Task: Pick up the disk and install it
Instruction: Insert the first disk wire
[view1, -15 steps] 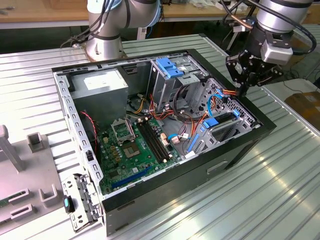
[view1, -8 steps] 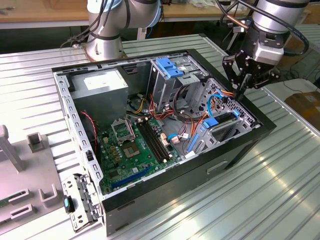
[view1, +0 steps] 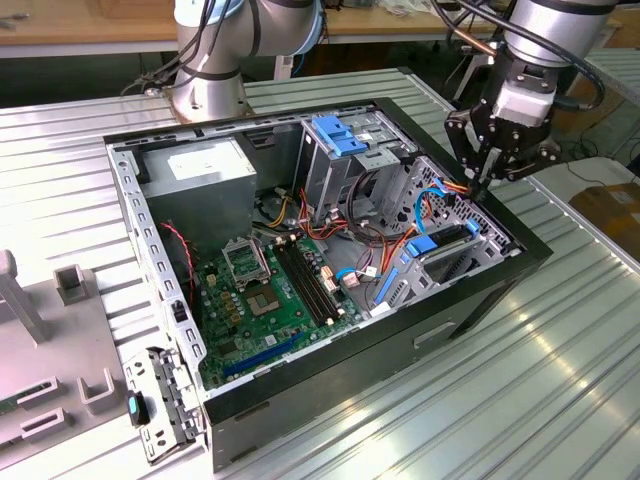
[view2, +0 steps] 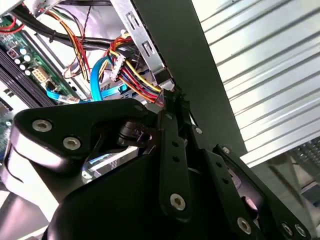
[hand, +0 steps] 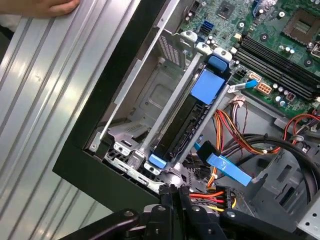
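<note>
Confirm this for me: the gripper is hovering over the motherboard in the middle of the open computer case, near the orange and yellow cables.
Not quite. In the exterior view the gripper is at the edge of the computer case on that view's right, above the drive bay beside the case wall, not over the motherboard. The rest holds: the orange and yellow cables run right by its fingertips in the first wrist view.

**Gripper tip at the case wall**

In the second wrist view the black gripper (view2: 172, 102) reaches a bundle of coloured wires (view2: 132, 80) just beside the black case wall (view2: 200, 75); ribbed tabletop (view2: 265, 65) lies beyond.
</note>
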